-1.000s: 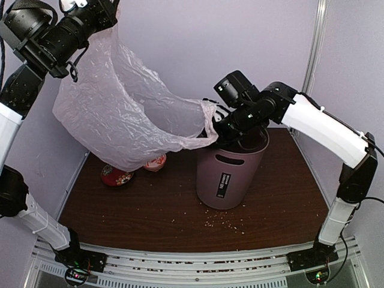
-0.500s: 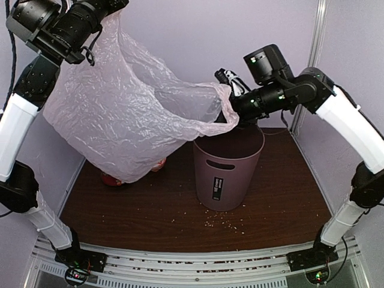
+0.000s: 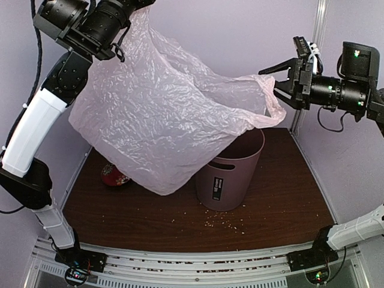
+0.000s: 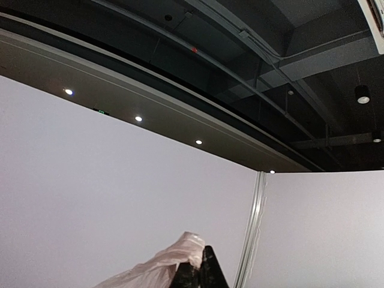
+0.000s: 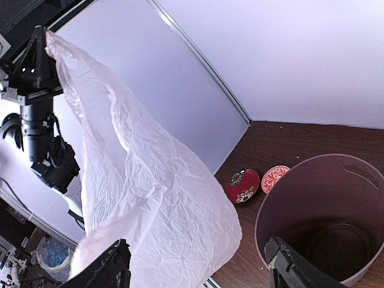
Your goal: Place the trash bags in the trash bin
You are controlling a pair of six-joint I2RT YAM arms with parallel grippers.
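Left gripper [image 4: 204,258] clamped on bag [image 3: 162,120] top edge, held high, likely so bag hangs clear above bin [image 3: 231,180] rim. Right gripper [image 3: 275,85] jaws wide, holding nothing; bag's far corner just beside them. Bag mostly left of bin, not inside.

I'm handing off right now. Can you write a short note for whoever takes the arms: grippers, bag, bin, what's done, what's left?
Left gripper: shut on the bag's top, high at the back left.
Right gripper: open beside the bag's right edge, gripping nothing.
Bag: hangs spread in the air, partly in front of the bin's rim, not inside.
Bin: upright on the table, empty.
Done: bag is up off the table.
Left: get it into the bin.
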